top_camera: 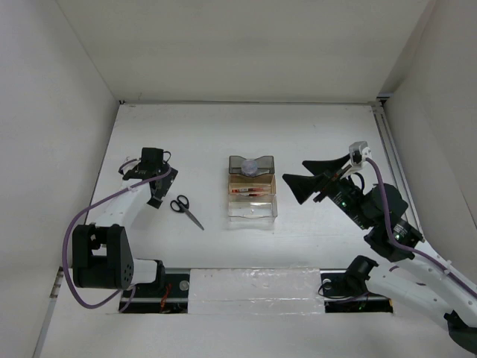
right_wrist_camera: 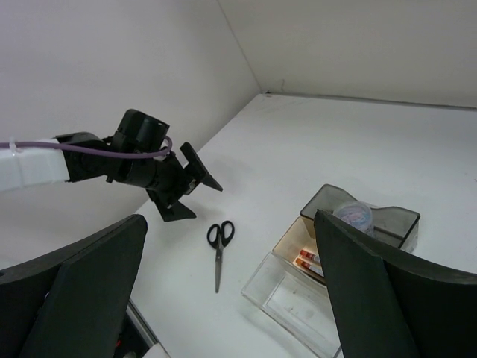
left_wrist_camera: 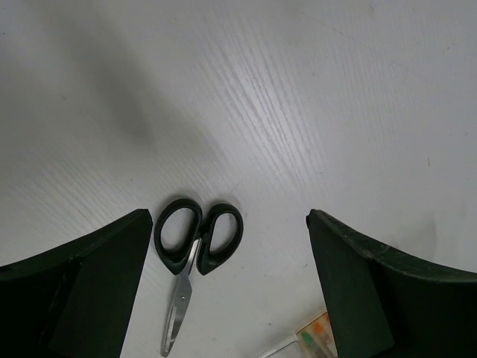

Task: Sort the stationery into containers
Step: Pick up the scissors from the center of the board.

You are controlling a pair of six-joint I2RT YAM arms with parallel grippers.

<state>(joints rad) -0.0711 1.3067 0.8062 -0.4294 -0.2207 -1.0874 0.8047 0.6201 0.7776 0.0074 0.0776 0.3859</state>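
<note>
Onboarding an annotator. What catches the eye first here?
The black-handled scissors lie alone on the white table, left of centre, with the left gripper poised by their handles, jaws open. Mid-table sits a row of three joined bins: a round lavender piece in the far dark grey bin, red pens in the amber middle bin, nothing visible in the near clear bin. The right gripper hangs wide open to their right.

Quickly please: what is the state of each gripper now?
Left gripper: open, holding nothing, over the scissors.
Right gripper: open, holding nothing.
</note>
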